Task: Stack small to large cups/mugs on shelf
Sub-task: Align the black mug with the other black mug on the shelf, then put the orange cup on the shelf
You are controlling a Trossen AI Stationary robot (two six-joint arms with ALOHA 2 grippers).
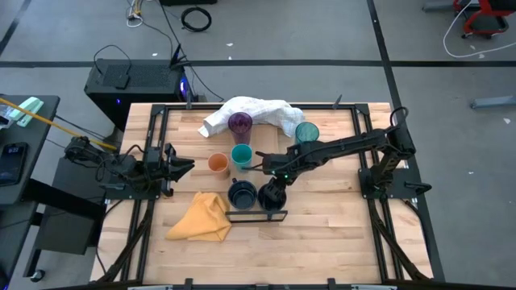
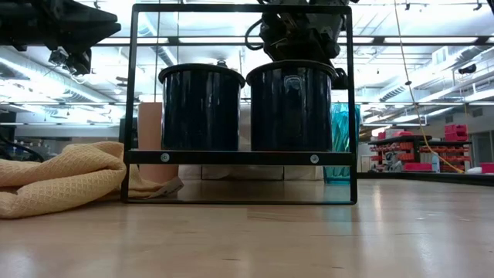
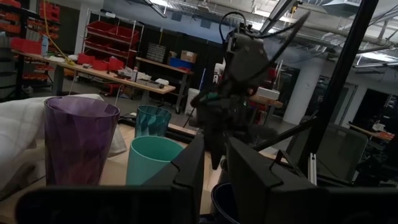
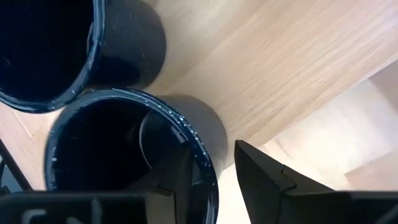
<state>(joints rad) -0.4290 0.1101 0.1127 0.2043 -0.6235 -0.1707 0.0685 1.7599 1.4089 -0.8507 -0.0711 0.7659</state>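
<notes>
Two dark navy mugs stand side by side on their bases on the pale wooden shelf board (image 4: 267, 68), behind its dark metal rim (image 1: 256, 216): the left mug (image 1: 242, 193) and the right mug (image 1: 272, 196). My right gripper (image 4: 212, 149) is open, pointing down over the right mug (image 4: 124, 162), with one finger inside it and one outside. My left gripper (image 1: 184, 167) waits open at the table's left. The orange cup (image 1: 218, 163) and teal tumbler (image 1: 306, 131) stand on the table farther back, the short teal cup and purple tumbler on the shelf board behind the mugs. My right gripper comes from above with its fingers on either side of the right mug's wall at the rim (image 4: 208, 171). Bare wood shows between the wall and the outer finger (image 4: 267, 177). Whether the inner finger (image 4: 171, 180) touches the wall, I cannot tell. The mug stands upright on the shelf.
A yellow cloth (image 1: 201, 219) lies left of the shelf near the front. A white cloth (image 1: 258, 110) lies at the far edge behind the tumblers. The shelf's tall black frame (image 2: 239, 157) stands in front of the mugs. Bare tabletop (image 1: 339, 242) lies at the near right.
</notes>
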